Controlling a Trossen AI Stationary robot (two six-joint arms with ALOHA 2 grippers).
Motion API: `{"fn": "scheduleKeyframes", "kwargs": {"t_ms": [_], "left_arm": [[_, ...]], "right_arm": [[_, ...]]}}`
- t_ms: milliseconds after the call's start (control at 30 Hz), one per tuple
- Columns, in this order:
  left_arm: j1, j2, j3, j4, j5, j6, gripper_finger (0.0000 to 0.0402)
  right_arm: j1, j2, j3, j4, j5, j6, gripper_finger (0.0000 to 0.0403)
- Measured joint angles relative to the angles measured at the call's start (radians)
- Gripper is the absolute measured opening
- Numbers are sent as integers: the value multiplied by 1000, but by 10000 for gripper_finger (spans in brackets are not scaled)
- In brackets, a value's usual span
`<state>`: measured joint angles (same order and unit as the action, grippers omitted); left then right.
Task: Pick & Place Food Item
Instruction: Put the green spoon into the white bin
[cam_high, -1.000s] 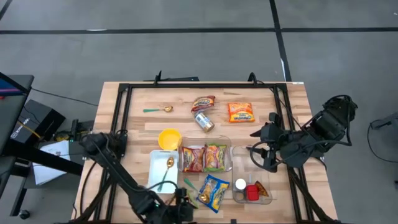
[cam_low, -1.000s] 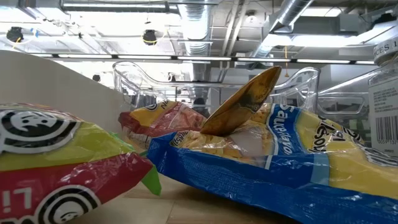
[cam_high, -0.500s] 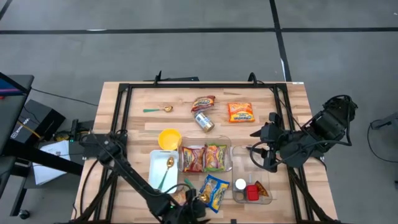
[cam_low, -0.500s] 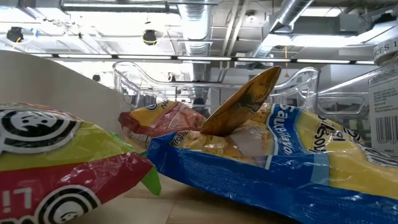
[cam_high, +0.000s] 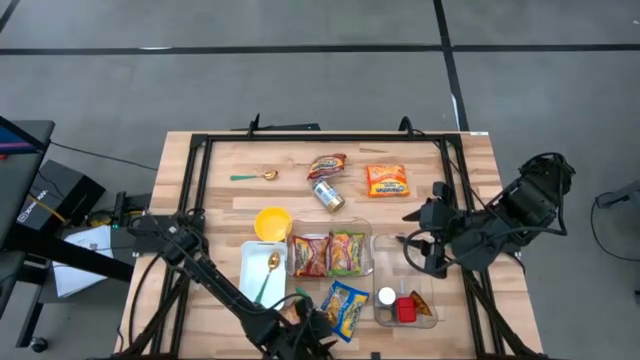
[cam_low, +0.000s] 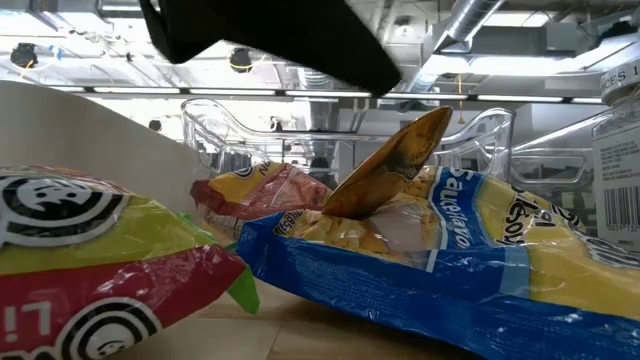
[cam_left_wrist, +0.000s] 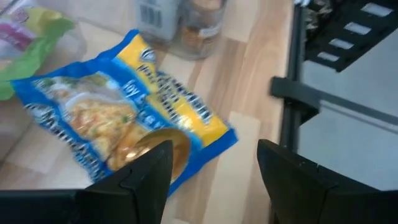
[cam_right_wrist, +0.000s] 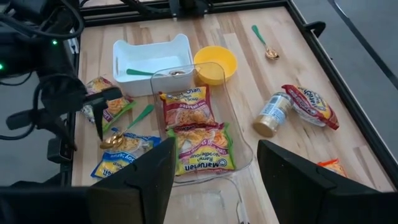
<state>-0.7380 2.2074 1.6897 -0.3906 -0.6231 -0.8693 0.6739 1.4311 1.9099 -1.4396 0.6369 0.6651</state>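
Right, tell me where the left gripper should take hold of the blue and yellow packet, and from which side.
Grip the blue and yellow packet at its free yellow end, coming down from above. It lies flat on the wood, so only an edge can be pinched. The gold spoon rests on its other end, and the left gripper hovers open there.

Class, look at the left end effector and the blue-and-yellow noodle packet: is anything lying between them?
Yes. A gold spoon with a green handle lies on top of the crinkly blue-and-yellow noodle packet, just ahead of the left end effector, whose jaws stand open. Nothing else visible lies between them.
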Motion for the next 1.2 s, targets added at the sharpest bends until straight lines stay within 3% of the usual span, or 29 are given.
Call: {"fn": "scheduleKeyframes", "kwargs": {"t_ms": [700, 1200], "left_arm": [[26, 54, -1, -37, 22, -104, 226], [45, 54, -22, -51, 27, -168, 145]], "right_arm": [[0, 0, 0, 4, 0, -2, 220], [0, 0, 0, 4, 0, -2, 220]]}}
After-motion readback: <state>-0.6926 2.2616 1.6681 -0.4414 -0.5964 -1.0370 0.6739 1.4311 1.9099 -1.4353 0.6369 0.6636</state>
